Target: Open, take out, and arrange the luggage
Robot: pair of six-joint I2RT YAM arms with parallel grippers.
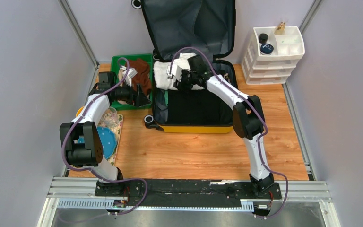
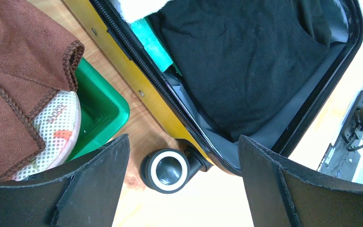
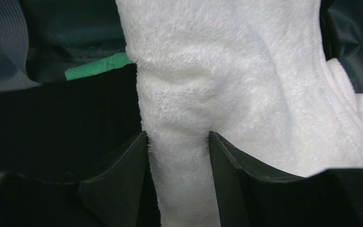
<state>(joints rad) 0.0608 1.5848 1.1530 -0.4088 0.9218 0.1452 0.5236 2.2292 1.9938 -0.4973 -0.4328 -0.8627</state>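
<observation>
Unpacking stage here: the luggage (image 1: 198,128) lies open on the table (image 1: 194,153), right gripper (image 3: 177,142) open over the white towel (image 3: 227,71) inside it, left gripper (image 2: 182,156) wide and empty just left of it, so next I'd guess a lift clear of its rim.

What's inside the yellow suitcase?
The suitcase holds a fluffy white towel, under the open right gripper, next to a black cloth. Something green peeks out at the side. Whatever lies under the cloth is covered.
</observation>
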